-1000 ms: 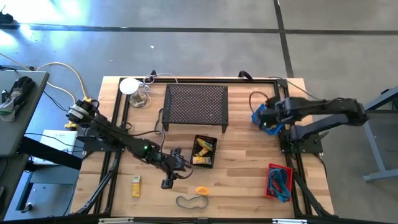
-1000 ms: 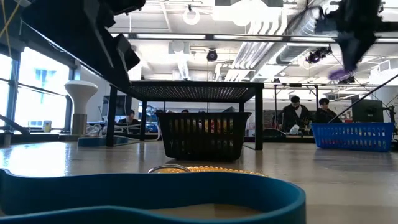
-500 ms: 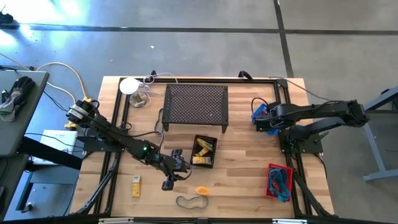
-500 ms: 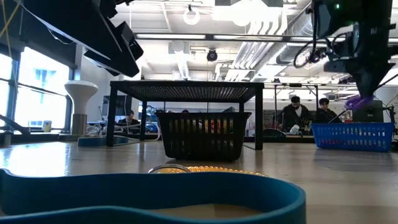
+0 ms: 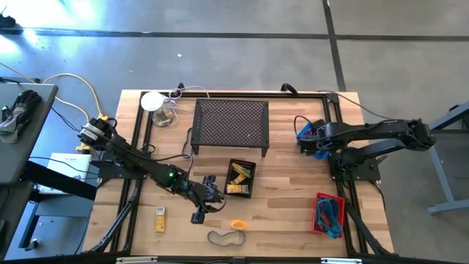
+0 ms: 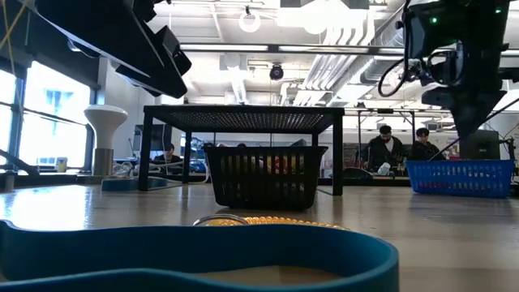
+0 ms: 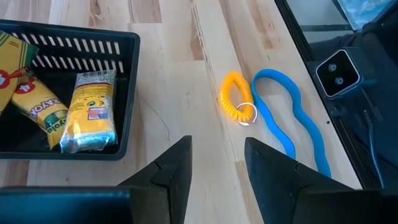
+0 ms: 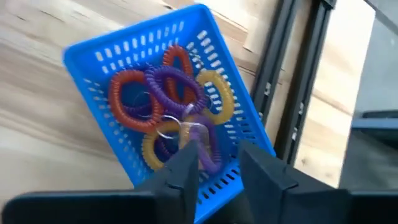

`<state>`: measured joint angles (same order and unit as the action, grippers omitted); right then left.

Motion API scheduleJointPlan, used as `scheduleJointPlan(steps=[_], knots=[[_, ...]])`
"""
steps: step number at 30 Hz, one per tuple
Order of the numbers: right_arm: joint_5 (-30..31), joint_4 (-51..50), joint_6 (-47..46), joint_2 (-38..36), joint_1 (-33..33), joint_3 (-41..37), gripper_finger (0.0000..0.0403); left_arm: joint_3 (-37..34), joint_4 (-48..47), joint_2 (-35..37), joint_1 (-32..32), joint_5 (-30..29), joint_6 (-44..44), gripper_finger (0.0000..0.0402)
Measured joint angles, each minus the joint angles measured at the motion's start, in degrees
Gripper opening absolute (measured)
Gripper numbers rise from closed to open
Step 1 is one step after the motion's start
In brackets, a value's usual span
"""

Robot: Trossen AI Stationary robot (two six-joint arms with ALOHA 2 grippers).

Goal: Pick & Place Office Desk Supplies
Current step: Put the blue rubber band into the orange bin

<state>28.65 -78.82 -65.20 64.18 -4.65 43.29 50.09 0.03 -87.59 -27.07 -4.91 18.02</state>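
Observation:
My right gripper (image 8: 217,163) is open and hangs just over the blue basket (image 8: 106,56) near the table's right edge (image 5: 305,139). Red, purple and yellow coil rings lie in that basket, a purple one (image 8: 177,84) right ahead of the fingertips. My left gripper (image 7: 217,155) is open above bare wood (image 5: 198,214) beside the black basket (image 7: 127,93), which holds yellow packets (image 7: 93,109). An orange coil ring (image 7: 235,99) and a blue rubber band (image 7: 283,115) lie flat on the table ahead of it. One more yellow packet (image 5: 160,218) lies near the table's near-left corner.
The black perforated stand (image 5: 231,125) occupies the far middle of the table. A red basket (image 5: 330,213) with blue bands sits at the near right. A white lamp-like object (image 5: 152,101) and cables are at the far left. Black frame rails run along both sides.
My right gripper has come down and slightly left over the blue basket. The purple ring that hung from its fingertips in the low view no longer shows there.

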Motion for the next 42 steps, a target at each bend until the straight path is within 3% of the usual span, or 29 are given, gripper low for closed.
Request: scheduleJointPlan(steps=[6,13,18,21,26,30,36,42], knots=[[2.3,2.0,9.4,0.0,0.2,1.3,0.0161,0.0,0.0,0.0,0.0,0.0,0.0,0.0143],[5.8,5.1,9.0,-0.7,6.8,7.9,0.0193,0.0,0.0,0.0,0.0,0.1,3.0,0.0143],[5.8,19.4,13.3,-1.0,15.1,8.1,0.0191,0.0,0.3,0.0,-0.8,-0.4,2.4,0.0143],[5.7,33.6,16.0,-0.9,21.2,8.1,0.0186,0.0,0.4,0.0,-2.1,-1.7,1.5,0.0143],[8.4,61.9,29.2,3.2,33.5,8.1,0.0185,0.0,0.3,0.0,-5.3,-2.8,-0.9,0.0143],[9.5,75.4,39.8,9.2,38.8,8.0,0.0192,0.0,2.1,0.0,-7.5,-2.9,-0.2,0.0143],[9.5,90.9,43.0,19.6,40.8,8.0,0.0199,0.0,5.2,-0.8,-9.3,-2.9,-1.5,0.0143],[6.2,105.9,47.3,28.3,40.8,8.0,0.0200,-0.1,8.7,-6.0,-12.6,-3.1,-4.1,0.0143]])
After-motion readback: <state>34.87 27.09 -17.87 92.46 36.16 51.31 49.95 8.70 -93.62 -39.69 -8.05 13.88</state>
